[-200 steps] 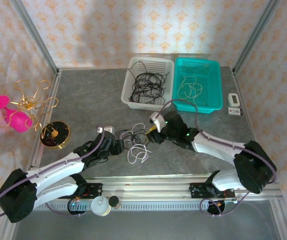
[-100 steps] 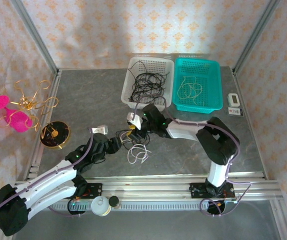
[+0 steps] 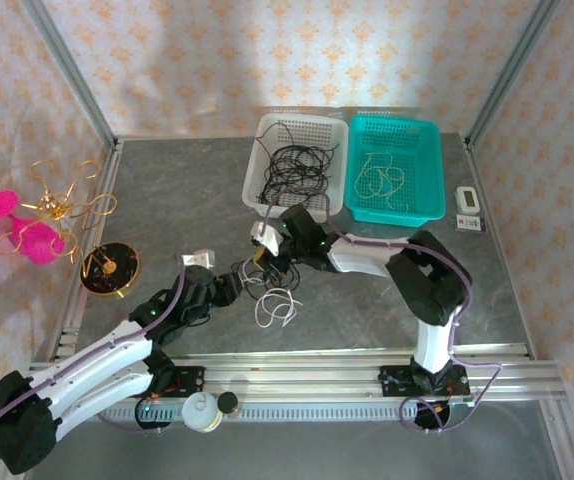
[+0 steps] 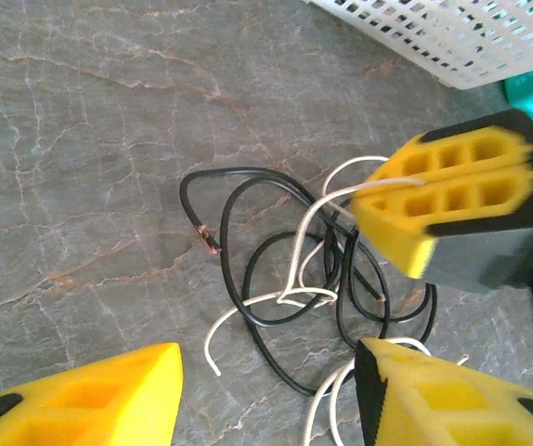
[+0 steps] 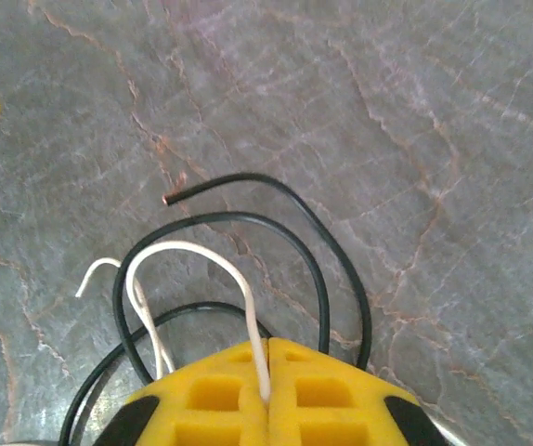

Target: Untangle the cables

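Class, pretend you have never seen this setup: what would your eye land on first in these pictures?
First, the black-and-white cable tangle in the middle of the table, with the right gripper shut on one white cable and the left gripper open beside it. Then the white basket and teal basket at the far edge, and the pink-and-gold ornament off the table's left side.

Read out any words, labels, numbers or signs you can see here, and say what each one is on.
No text can be read in these pictures.
Small white device right of the teal basket: dark and red markings, too small to read.
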